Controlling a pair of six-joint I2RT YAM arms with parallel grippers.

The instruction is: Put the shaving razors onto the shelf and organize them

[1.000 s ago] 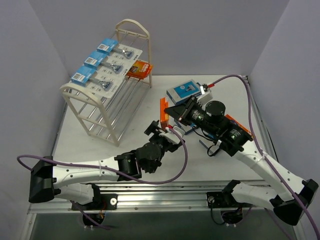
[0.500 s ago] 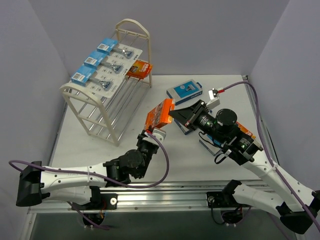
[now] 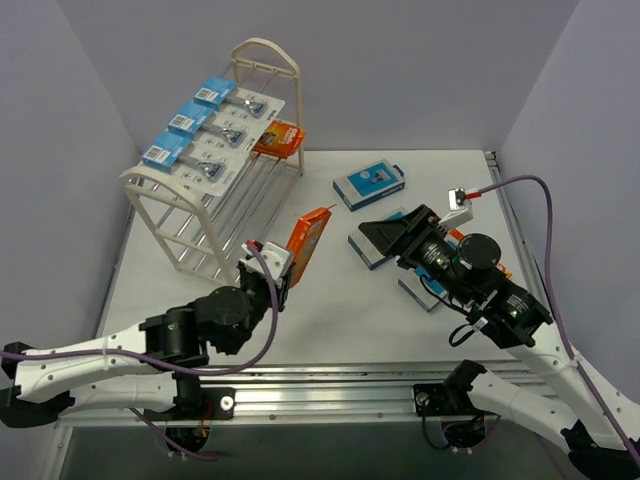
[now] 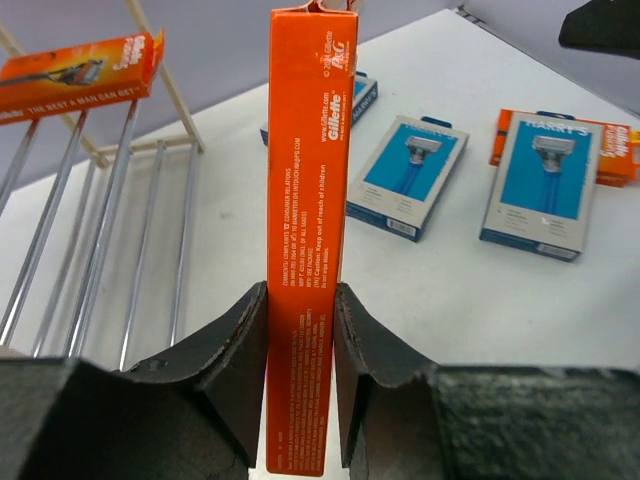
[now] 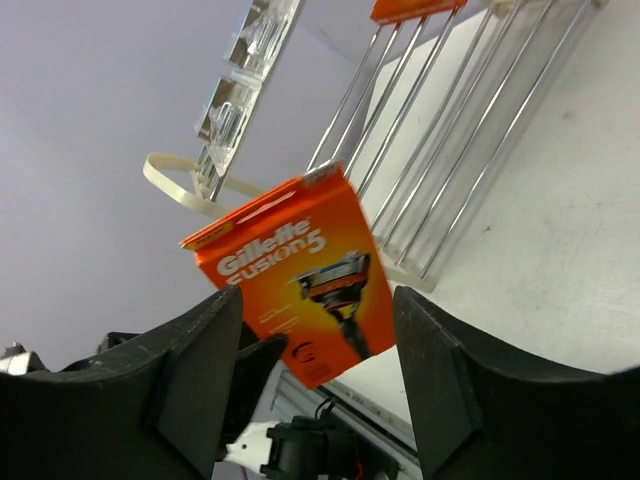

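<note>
**A:** Shelf, contents?

**B:** The cream-white shelf [image 3: 215, 225] stands at the back left of the table. On the top tier are three white blister cards with blue headers [image 3: 215, 128], laid side by side in a row. One orange box [image 3: 278, 137] lies flat at the far end of the tier below.

**A:** Pincers?

**B:** The left pincer [image 4: 300, 295] is clamped on a Gillette Fusion5 box [image 4: 305, 180]. This one is orange too, with the pads on its two broad faces. It is held up on edge above the table, near the shelf's right side. The right pincer [image 3: 372, 238] is spread wide with nothing between its fingers. It faces the held box and stands apart from it.

**A:** Room and surface?

**B:** There are pale lilac walls [image 3: 400, 60] on three sides, and the table [image 3: 300, 320] is white. The loose packs are all on its right half:
- A blue-and-white Harry's box [image 4: 555, 185] overlaps an orange pack [image 4: 620, 150]. I cannot tell whether it rests on it.
- A second blue-and-white box [image 4: 410, 175] lies just beside the Harry's box.
- A third blue-and-white box [image 3: 369, 182] lies alone, farther back.
</note>
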